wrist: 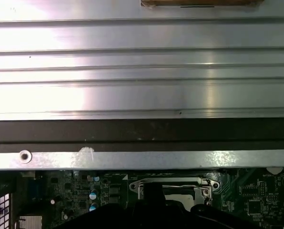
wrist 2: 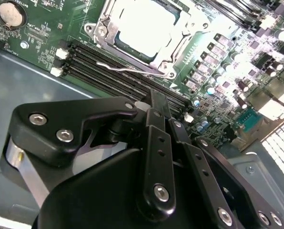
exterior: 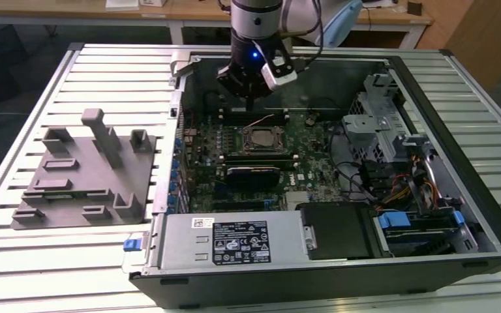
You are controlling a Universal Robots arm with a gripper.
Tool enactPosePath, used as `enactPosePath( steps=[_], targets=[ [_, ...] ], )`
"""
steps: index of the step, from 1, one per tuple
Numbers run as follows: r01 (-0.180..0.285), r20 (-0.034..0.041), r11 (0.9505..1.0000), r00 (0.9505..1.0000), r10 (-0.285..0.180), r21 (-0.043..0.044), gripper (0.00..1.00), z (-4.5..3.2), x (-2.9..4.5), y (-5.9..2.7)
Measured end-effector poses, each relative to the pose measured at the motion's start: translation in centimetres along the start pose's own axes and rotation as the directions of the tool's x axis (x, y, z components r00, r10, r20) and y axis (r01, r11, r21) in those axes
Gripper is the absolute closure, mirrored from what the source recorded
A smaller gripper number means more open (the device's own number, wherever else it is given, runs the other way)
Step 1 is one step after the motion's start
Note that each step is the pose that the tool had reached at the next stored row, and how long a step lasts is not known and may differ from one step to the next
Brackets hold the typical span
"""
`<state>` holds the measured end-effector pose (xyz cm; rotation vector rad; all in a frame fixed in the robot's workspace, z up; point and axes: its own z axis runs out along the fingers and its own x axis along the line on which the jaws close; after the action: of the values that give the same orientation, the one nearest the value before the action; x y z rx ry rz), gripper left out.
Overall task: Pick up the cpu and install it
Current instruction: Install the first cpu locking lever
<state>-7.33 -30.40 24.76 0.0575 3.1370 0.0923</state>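
A ribbed silver metal table (exterior: 24, 156) carries an open black computer case (exterior: 485, 215) with a green motherboard (exterior: 312, 166) inside. The pale silver square cpu (wrist 2: 143, 25) sits in the motherboard's socket — the black gripper (exterior: 250, 98), fingers pressed together, hangs just above the board beside it.

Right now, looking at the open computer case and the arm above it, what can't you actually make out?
- The gripper: its fingertips are foreshortened behind its own black linkage in the second wrist view, so their outline is unclear.
- The cpu: washed out by glare there, and its far edge is cut by the frame.
- The socket: partly covered by the gripper's dark body in the first wrist view.
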Motion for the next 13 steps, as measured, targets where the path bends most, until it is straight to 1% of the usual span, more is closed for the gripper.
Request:
enactPosePath(
  steps=[7,13],
  targets=[
    [0.000,0.0000,1.0000,1.0000,0.000,-0.0007,0.89,0.62,-0.48,-0.17],
    [0.000,-0.0001,1.0000,1.0000,0.000,-0.0060,0.89,1.18,-0.79,-0.30]
  ],
)
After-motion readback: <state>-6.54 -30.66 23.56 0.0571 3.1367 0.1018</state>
